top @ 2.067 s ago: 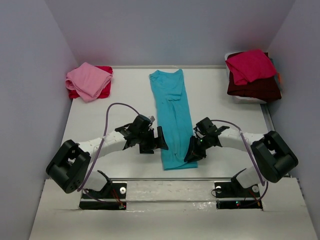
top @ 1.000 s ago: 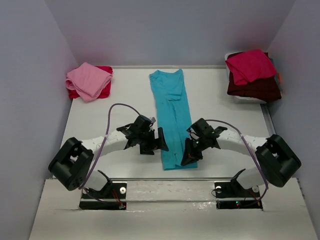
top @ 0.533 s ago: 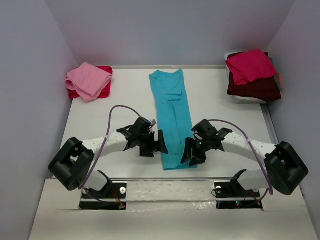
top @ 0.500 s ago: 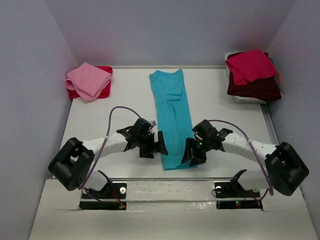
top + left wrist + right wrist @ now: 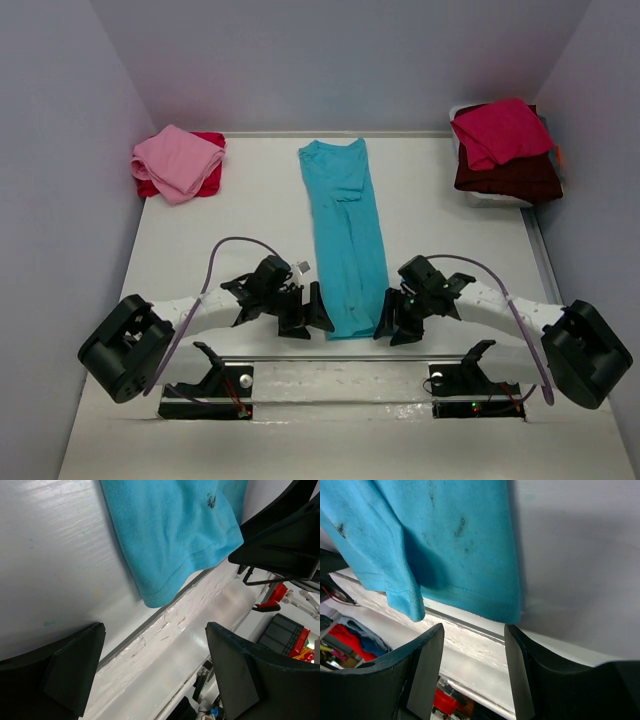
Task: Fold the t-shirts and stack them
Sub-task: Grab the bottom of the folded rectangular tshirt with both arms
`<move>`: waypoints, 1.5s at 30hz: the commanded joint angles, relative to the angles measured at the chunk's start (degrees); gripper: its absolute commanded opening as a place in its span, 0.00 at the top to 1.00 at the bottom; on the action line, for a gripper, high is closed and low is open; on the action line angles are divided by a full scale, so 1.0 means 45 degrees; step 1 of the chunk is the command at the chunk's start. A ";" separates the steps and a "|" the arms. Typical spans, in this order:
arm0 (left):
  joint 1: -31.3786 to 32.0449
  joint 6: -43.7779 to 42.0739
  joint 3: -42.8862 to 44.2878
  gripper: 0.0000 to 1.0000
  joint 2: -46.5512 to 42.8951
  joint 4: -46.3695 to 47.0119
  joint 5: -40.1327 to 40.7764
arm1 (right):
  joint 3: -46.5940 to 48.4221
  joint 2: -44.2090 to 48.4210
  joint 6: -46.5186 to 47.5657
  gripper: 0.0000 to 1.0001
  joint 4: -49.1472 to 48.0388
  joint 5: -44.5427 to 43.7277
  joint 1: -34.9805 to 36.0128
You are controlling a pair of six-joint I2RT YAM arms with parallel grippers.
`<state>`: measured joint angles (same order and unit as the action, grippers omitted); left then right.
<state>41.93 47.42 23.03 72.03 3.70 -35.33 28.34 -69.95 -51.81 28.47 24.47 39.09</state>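
Observation:
A turquoise t-shirt (image 5: 345,235), folded into a long narrow strip, lies flat down the middle of the table with its hem at the near edge. My left gripper (image 5: 312,316) stands open just left of the near hem corner (image 5: 170,545), with nothing between its fingers (image 5: 65,675). My right gripper (image 5: 392,328) is open just right of the other hem corner (image 5: 470,595), its fingers (image 5: 525,680) straddling the table edge below the cloth. A pink t-shirt (image 5: 178,160) lies on a red one (image 5: 210,182) at the back left. A crimson t-shirt (image 5: 500,130) tops a dark maroon one (image 5: 510,178) at the back right.
The table's near edge rail (image 5: 350,350) runs right below both grippers. The right-hand pile rests on a white bin (image 5: 490,200) against the right wall. Both arm bases (image 5: 205,385) sit beyond the near edge. Walls close in on three sides.
Both arms have drawn back toward the near edge, down to the turquoise shirt's hem. The right gripper has gone from shut to open. The shirt has not moved.

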 commanded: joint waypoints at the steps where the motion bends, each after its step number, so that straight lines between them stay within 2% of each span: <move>1: 0.0037 -0.0010 -0.0313 0.03 0.0241 0.0445 -0.0253 | -0.0340 0.1420 -0.0809 0.42 0.0196 -0.1390 0.0083; 8: 0.0037 0.0087 -0.0059 0.03 0.1452 0.1285 -0.0644 | -0.0768 0.2127 -0.1571 0.35 0.0257 -0.2038 0.0083; 14: 0.0037 0.0361 -0.0214 0.03 0.1707 0.1911 -0.0840 | -0.1492 0.2205 -0.1963 0.34 -0.0194 -0.1980 0.0083; 27: 0.0037 0.0556 -0.0410 0.03 0.2138 0.2302 -0.1015 | -0.1668 0.4136 -0.2469 0.31 0.1640 -0.4108 -0.0151; 31: 0.0037 0.0576 -0.0546 0.03 0.2313 0.2379 -0.1074 | -0.1941 0.4723 -0.2860 0.31 0.1585 -0.4305 -0.0268; 35: 0.0037 0.0790 -0.0683 0.03 0.2217 0.2594 -0.1172 | -0.1844 0.4414 -0.3076 0.31 0.1468 -0.4247 -0.0269; 45: 0.0037 0.1064 -0.1093 0.03 0.2684 0.3647 -0.1484 | -0.1688 0.2519 -0.3076 0.33 -0.0719 -0.3680 -0.0269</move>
<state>41.91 53.30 21.15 81.95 21.04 -44.77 21.43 -55.55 -66.37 26.85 10.70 38.24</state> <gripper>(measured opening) 0.967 0.671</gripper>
